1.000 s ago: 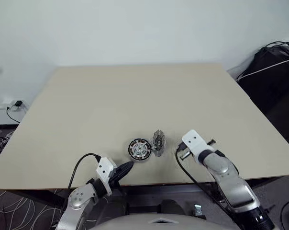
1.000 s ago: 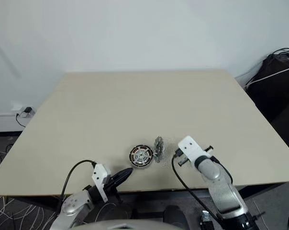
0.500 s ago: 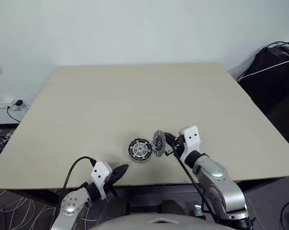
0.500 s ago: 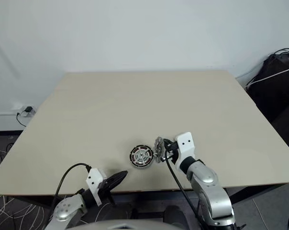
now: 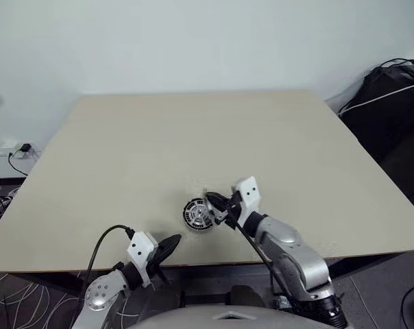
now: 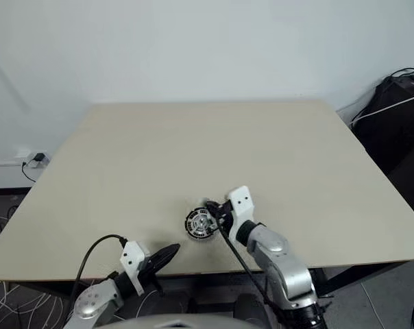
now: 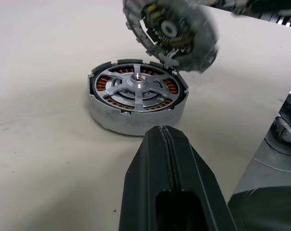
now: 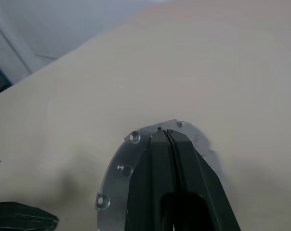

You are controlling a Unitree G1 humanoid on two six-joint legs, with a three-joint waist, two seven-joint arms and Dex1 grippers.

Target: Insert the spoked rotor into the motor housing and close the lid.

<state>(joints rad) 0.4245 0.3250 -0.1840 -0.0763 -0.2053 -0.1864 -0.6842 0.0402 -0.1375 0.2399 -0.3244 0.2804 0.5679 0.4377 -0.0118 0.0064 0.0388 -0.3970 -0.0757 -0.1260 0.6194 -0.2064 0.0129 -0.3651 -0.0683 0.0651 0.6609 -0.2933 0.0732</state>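
The motor housing [image 7: 117, 122] lies on the table near its front edge, also seen as the motor housing [image 5: 195, 214]. The spoked rotor [image 7: 136, 89] sits inside it, silver spokes over the copper ring. The lid [image 7: 184, 33] stands tilted over the housing's right rim, its inner face toward the rotor. My right gripper [image 5: 211, 201] is shut, and its fingertips [image 8: 165, 134] press on the plain grey outer face of the lid [image 8: 115, 180]. My left gripper [image 5: 171, 243] is shut and empty, just off the table's front edge, pointing at the housing from a short way off.
The beige table [image 5: 193, 137] stretches away behind the parts. A black bag with cables [image 5: 392, 103] stands on the floor to the right of the table. A wall socket with a cord [image 5: 18, 149] is at the far left.
My right gripper swung left and rolled, reached the upright lid and pushed it over toward the housing. The lid now leans over the housing. The left gripper stayed about where it was.
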